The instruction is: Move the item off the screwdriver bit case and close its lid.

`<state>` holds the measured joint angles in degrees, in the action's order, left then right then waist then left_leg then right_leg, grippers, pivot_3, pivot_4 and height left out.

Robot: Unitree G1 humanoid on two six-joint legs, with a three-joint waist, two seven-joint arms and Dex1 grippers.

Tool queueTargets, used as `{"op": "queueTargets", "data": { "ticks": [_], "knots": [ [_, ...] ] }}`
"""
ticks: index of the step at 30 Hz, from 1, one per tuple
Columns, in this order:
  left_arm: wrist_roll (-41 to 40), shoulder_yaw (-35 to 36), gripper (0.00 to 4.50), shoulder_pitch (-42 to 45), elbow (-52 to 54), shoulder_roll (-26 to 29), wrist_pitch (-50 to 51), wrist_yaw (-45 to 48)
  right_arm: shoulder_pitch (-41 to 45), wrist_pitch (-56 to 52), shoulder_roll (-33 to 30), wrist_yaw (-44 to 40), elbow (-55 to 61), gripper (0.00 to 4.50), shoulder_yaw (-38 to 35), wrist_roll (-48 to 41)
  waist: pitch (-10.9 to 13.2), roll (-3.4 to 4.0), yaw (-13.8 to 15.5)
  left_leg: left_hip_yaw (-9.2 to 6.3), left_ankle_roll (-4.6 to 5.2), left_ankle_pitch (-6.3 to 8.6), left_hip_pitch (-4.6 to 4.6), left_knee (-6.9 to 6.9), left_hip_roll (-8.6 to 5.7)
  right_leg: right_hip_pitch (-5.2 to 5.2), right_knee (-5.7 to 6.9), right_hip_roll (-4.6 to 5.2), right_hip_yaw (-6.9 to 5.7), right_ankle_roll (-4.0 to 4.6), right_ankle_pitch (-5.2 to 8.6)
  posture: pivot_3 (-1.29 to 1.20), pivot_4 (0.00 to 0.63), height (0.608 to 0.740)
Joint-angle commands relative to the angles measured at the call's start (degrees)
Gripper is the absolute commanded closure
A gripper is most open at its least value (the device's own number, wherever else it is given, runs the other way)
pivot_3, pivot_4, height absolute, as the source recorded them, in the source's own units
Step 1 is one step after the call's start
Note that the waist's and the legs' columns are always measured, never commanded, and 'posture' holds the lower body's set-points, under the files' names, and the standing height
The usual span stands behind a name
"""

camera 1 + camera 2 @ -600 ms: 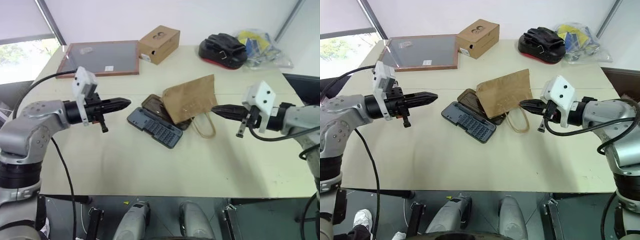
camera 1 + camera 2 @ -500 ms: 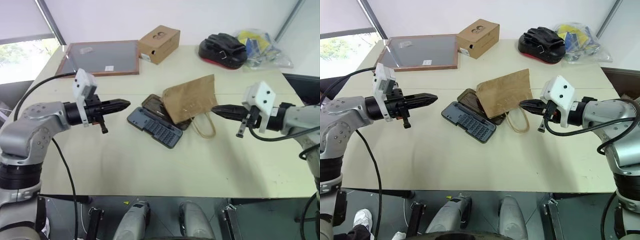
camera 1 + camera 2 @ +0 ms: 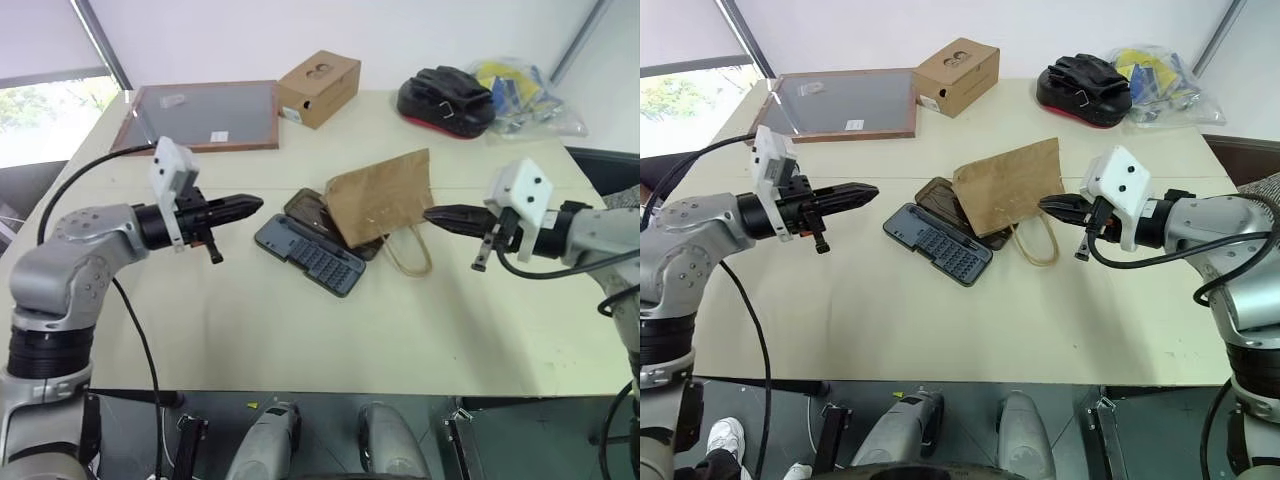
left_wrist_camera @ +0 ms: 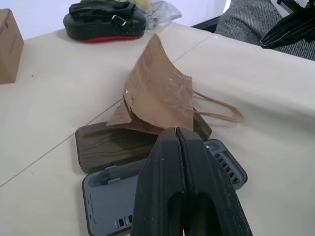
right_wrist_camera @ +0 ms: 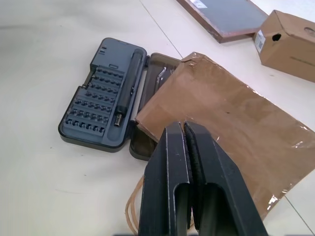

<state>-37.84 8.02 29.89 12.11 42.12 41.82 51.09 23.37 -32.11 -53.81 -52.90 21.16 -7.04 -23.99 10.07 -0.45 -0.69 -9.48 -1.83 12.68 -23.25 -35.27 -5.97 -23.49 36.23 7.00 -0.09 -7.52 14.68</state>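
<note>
**Two closed grippers flanked an open bit case**

Both grippers hovered empty with fingers pressed together, the left gripper [image 3: 250,207] and right gripper [image 3: 437,214] on opposite sides of the flat grey-blue plastic screwdriver bit case [image 3: 308,255]. A small brown kraft paper bag [image 3: 380,195] lay across its translucent brown hinged lid [image 4: 118,142], which was folded flat open. The right wrist view showed rows of bits; the left wrist view showed the bag's tented underside. Farther back on the cream table [image 3: 300,340] sat a wood-framed dark board [image 3: 200,115] and a cardboard box [image 3: 318,87].
</note>
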Motion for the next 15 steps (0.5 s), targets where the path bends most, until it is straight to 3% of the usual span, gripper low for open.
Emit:
{"op": "queueTargets", "data": {
  "ticks": [1, 11, 13, 15],
  "knots": [
    [0.0, 0.8, 4.5, -0.1, 1.2, -0.1, -1.1, -0.5, 1.5, 0.8, 0.2, 0.6, 0.9, 4.42, -0.4, 0.1, 0.0, 0.0, 0.0, 0.0, 0.0, 0.0, 0.0, 0.0, 0.0, 0.0, 0.0, 0.0, 0.0, 0.0, 0.0, 0.0, 0.15, 0.74],
    [-0.1, 0.9, 4.5, -0.8, 2.1, -1.0, -1.0, -1.7, 4.2, 0.2, 1.7, 3.3, -2.2, 4.42, 0.4, 2.0, 0.0, 0.0, 0.0, -0.01, 0.0, 0.0, 0.0, 0.0, 0.0, 0.0, 0.0, 0.0, 0.0, 0.0, 0.0, 0.0, 0.15, 0.74],
    [0.0, 0.8, 4.5, -0.7, 2.0, -1.3, -1.2, -1.9, 5.7, -0.9, 3.0, 4.1, -4.3, 3.9, 0.3, 1.2, 0.0, 0.0, -0.1, 0.0, 0.0, 0.0, 0.01, -0.01, 0.0, 0.0, 0.0, 0.0, 0.01, 0.0, 0.0, 0.0, 0.15, 0.74],
    [0.2, 0.4, 4.5, -0.6, 1.8, -1.8, -1.3, -2.2, 7.4, 1.2, 4.9, 5.2, -7.8, 3.09, 2.3, 3.3, 0.0, 0.0, -0.1, 0.0, 0.0, 0.0, 0.01, -0.01, 0.0, 0.0, 0.0, 0.0, 0.01, 0.0, 0.0, 0.0, 0.15, 0.74]
  ]
}}
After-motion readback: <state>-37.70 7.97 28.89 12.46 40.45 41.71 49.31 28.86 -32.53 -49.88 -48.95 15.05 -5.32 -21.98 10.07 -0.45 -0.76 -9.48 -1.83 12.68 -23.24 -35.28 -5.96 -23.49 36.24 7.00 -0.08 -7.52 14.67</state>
